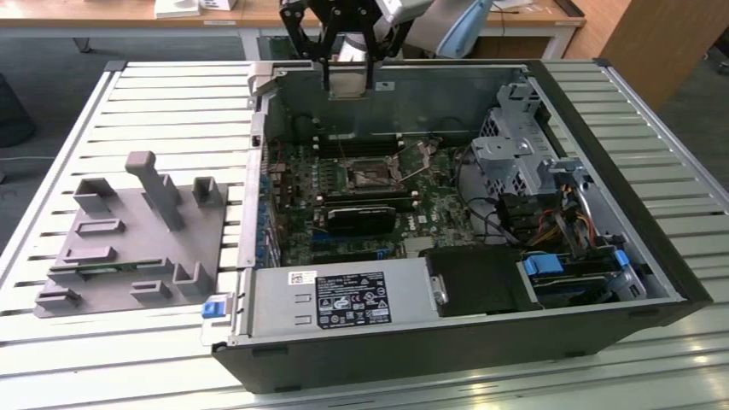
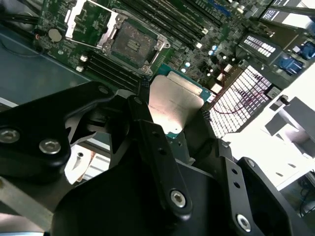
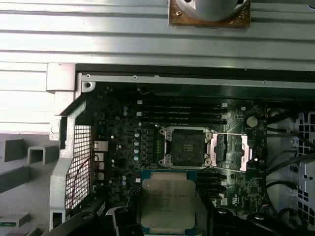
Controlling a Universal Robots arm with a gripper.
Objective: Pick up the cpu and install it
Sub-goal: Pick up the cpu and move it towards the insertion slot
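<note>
My gripper [image 1: 347, 79] hangs above the inside of the open computer case [image 1: 638, 256], shut on the cpu [image 1: 347, 75]. The cpu is a flat square chip with a shiny silver top; it shows between the black fingers in both wrist views [image 2: 174, 105] [image 3: 167, 201]. Below it on the green motherboard, the black square socket [image 1: 370, 175] [image 2: 133, 42] [image 3: 186, 146] stands open and empty. Its metal load plate [image 3: 229, 151] is flipped to one side. The cpu is well above the socket, not touching the board.
A grey fixture tray [image 1: 131, 248] with upright posts lies on the slatted table [image 1: 171, 102] at the exterior view's left. Inside the case are a power supply [image 1: 341, 299], a black card [image 1: 358, 218], a drive cage [image 1: 518, 145] and loose cables [image 1: 558, 226].
</note>
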